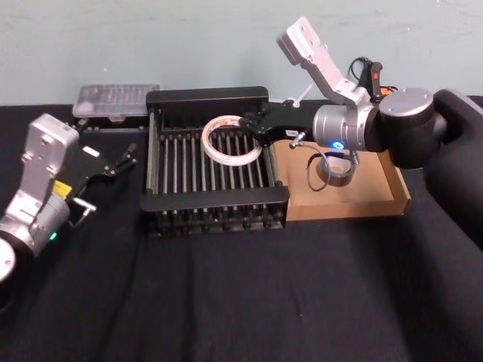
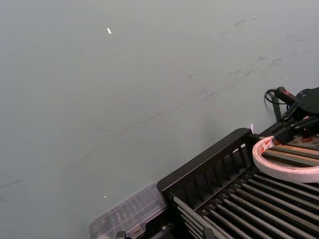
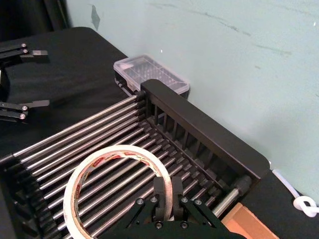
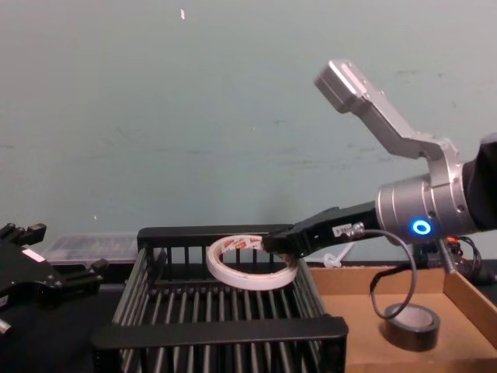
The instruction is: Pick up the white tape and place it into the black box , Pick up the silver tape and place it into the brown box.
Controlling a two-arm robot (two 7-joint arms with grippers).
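The right tool point(image 3: 164, 199) pinches the rim of the white tape point(image 1: 231, 140), holding it tilted over the bars of the black box point(image 1: 158, 197) toward its 2 o'clock corner. The ring looks light and thin, so an edge pinch should suit it, though it may swing. The silver tape point(image 1: 336, 172) lies flat in the brown box point(image 1: 396, 192), at 3 o'clock of the crate. The left tool point(image 1: 121, 160) hangs spread above the counter point(image 1: 241, 294) at 9 o'clock
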